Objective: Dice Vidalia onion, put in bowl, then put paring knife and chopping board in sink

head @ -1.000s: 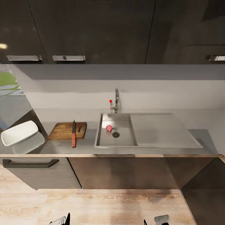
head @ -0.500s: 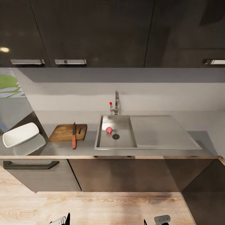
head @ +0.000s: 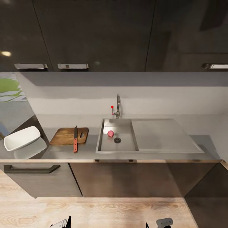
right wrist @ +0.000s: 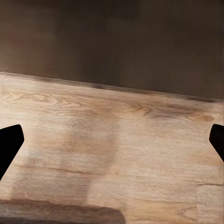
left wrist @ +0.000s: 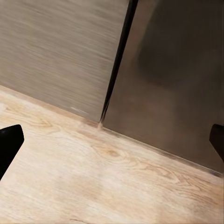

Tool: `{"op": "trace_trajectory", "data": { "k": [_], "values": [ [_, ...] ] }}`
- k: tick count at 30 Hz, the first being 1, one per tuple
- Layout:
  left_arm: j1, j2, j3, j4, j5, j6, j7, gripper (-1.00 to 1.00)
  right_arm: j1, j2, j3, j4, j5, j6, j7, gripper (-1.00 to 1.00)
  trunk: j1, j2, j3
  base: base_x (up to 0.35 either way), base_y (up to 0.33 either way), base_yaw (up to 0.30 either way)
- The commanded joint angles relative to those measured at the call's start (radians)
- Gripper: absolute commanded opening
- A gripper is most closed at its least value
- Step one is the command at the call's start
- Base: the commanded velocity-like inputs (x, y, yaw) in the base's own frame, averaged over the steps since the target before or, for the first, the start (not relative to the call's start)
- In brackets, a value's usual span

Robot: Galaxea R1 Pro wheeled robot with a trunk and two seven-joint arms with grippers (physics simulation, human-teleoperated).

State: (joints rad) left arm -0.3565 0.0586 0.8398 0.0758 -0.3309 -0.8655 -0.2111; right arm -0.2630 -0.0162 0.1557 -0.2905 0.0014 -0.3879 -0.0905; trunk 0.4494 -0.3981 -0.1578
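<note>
While both arms hang low over the pale wood floor (head: 110,210), the left gripper (left wrist: 112,140) and the right gripper (right wrist: 112,144) each show dark fingertips spread to the far edges of their wrist views, wide apart and holding nothing. Well ahead of and above both grippers, the grey countertop (head: 63,152) runs across the head view. The sink (head: 117,148) sits ahead between the two grippers, with a chrome faucet (head: 118,106) behind its basin and a flat drainboard (head: 164,134) on the right gripper's side. A small reddish Vidalia onion (head: 110,133) lies in the basin just beside the round drain (head: 117,140). Toward the left gripper's side, the chopping board (head: 65,136) rests flat on the counter, and the paring knife (head: 75,143) lies across it, red handle overhanging the near edge. Farther out past the left gripper, the white bowl (head: 21,138) stands near the counter's end. Dark cabinet fronts (left wrist: 163,74) face both wrist cameras.
</note>
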Motion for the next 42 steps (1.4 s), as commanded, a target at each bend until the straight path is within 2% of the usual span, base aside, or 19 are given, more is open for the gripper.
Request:
{"op": "trace_trajectory", "data": {
  "k": [1, 42],
  "values": [
    [-0.001, 0.001, 0.009, 0.004, -0.004, -0.004, -0.004, 1.00, -0.001, -0.001, 0.008, 0.000, 0.000, -0.002, -0.009, 1.00, 0.001, -0.002, 0.000, 0.000, 0.000, 0.000],
    [-0.001, 0.001, 0.008, 0.004, -0.004, -0.004, -0.004, 1.00, -0.001, -0.001, 0.008, 0.001, 0.000, -0.002, -0.009, 1.00, 0.001, -0.002, 0.066, 0.000, 0.000, 0.000]
  ]
}}
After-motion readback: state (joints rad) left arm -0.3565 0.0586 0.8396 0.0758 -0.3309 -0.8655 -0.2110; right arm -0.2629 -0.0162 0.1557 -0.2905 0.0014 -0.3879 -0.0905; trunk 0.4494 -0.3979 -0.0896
